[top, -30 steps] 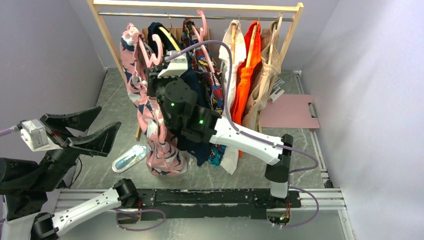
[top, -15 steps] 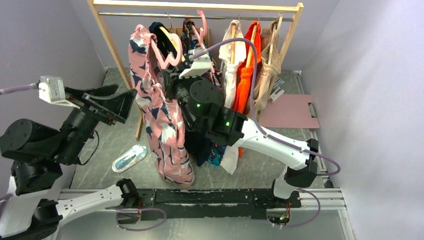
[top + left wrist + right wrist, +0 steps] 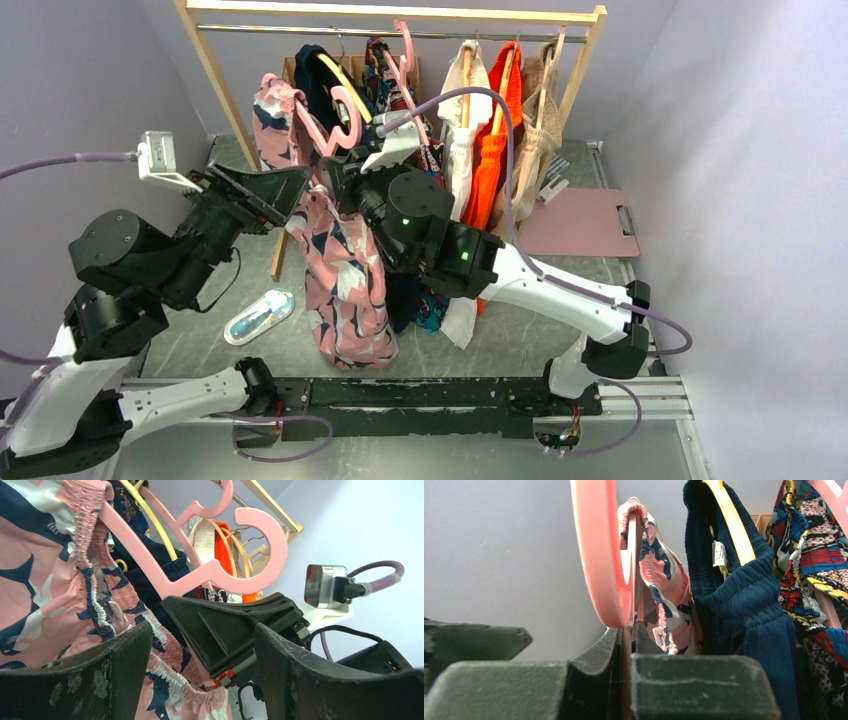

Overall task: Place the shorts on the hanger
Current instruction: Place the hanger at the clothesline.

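The pale-pink hanger [image 3: 343,113] is held up in front of the rack by my right gripper [image 3: 335,178], which is shut on its lower part. In the right wrist view the hanger [image 3: 599,555] runs down between the closed fingers of the right gripper [image 3: 626,630]. The pink wave-print shorts [image 3: 345,280] hang from the hanger, with the waistband [image 3: 272,108] looped over its left shoulder. My left gripper [image 3: 268,190] is open, just left of the shorts. In the left wrist view its gripper [image 3: 200,680] frames the gathered waistband [image 3: 125,610], the hanger [image 3: 200,575] and the right gripper's fingers [image 3: 235,625].
A wooden rack [image 3: 400,12] holds navy shorts [image 3: 744,610] on a yellow-edged hanger [image 3: 729,520], a multicolour garment [image 3: 430,170], white and orange clothes [image 3: 490,150] and a second pink hanger [image 3: 404,48]. A pink clipboard [image 3: 580,222] and a small light object [image 3: 258,315] lie on the floor.
My left arm has risen and swung right, bringing its open gripper up against the shorts. My right arm has shifted right with the hanger and shorts.
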Tool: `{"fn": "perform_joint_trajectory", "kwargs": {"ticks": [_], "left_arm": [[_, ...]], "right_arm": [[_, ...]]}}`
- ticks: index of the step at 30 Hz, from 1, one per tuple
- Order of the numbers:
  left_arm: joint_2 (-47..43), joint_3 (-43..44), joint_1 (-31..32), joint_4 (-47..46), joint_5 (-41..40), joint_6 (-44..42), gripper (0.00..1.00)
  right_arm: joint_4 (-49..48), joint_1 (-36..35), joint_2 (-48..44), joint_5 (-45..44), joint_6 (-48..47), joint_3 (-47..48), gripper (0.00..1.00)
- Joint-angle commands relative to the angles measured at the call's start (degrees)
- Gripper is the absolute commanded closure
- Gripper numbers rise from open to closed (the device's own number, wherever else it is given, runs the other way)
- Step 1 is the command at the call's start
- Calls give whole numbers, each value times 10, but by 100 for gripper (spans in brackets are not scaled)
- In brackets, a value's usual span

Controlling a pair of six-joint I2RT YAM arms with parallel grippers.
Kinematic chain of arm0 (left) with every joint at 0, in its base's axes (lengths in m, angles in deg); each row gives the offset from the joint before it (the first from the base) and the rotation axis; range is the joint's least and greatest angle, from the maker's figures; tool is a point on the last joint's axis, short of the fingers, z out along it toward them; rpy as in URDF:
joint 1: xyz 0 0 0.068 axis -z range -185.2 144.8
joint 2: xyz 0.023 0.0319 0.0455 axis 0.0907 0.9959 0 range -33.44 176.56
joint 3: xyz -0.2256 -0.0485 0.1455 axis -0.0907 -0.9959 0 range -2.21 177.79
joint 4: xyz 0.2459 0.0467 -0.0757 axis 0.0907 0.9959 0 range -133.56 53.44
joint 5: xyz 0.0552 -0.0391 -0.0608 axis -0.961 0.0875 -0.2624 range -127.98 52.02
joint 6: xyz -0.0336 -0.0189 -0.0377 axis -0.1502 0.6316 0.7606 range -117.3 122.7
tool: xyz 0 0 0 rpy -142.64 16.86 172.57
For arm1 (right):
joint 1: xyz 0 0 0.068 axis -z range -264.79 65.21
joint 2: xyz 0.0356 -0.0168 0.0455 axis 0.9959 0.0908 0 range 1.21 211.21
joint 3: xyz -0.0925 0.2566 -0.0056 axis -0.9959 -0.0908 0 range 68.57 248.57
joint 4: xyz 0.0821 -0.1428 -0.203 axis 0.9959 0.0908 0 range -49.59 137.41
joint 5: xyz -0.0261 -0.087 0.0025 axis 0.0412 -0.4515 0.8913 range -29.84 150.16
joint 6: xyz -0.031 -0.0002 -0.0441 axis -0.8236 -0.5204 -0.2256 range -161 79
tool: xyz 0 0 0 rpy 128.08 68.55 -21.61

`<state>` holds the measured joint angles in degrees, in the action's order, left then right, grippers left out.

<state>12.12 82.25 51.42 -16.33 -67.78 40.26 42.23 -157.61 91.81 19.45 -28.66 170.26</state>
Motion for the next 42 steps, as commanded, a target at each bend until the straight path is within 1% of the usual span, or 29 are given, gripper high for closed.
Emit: {"fn": "perform_joint_trajectory", "kwargs": {"ticks": [1, 5, 10, 15, 18, 24, 28, 31, 33, 36, 39, 42], "left_arm": [[14, 15, 2, -24, -16, 49, 22], [41, 38, 2, 4, -21, 72, 19], [40, 22, 2, -7, -21, 106, 16], [65, 38, 2, 30, -21, 127, 16], [65, 26, 2, 16, -19, 133, 17], [83, 27, -1, 29, -20, 144, 17], [81, 14, -17, 26, -15, 155, 16], [81, 7, -51, 18, 19, 164, 17], [88, 7, -86, 14, 56, 170, 18], [100, 7, -122, 6, 107, 188, 21], [94, -17, -142, -33, 145, 205, 25], [87, -35, -149, -63, 168, 213, 27]], "right_arm": [[-35, 0, -31, 35, -7, -6, 100], [-32, -1, -42, 45, -8, -15, 100], [-30, -1, -61, 54, -5, -38, 100], [-30, -1, -85, 58, -2, -68, 100], [-28, 0, -95, 60, -2, -77, 100], [-22, -1, -113, 70, 2, -92, 100], [-17, -1, -126, 87, 4, -104, 100], [-18, -2, -139, 105, 5, -116, 100], [-15, -1, -144, 122, 3, -121, 100], [-11, -3, -150, 145, 0, -124, 100], [-8, -4, -155, 154, -3, -127, 100], [-7, -4, -159, 154, -5, -131, 100]]}}
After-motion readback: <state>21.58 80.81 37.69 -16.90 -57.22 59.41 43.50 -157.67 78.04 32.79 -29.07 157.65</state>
